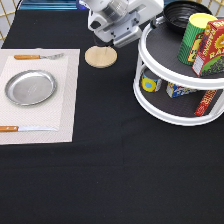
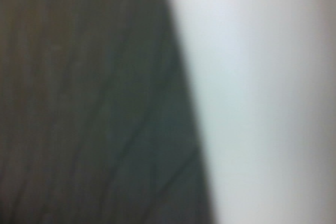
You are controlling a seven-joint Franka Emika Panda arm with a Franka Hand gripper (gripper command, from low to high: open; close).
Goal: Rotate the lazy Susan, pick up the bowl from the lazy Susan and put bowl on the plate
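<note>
Up at 12 o'clock, the robot's hand [image 1: 156, 21] sits at the lazy Susan's white rim, glossy black ridged bowl toward 3 o'clock; can't tell its grip.

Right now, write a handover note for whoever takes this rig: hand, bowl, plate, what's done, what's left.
Hand: at the exterior view's top, at the white rim of the lazy Susan; whether it grips cannot be told.
Bowl: on the upper shelf of the lazy Susan, at its back, beside a green can and a red box.
Plate: bare, on the placemat at the exterior view's left.
Done: nothing moved yet. Left: lift the bowl, set it on the plate.
</note>
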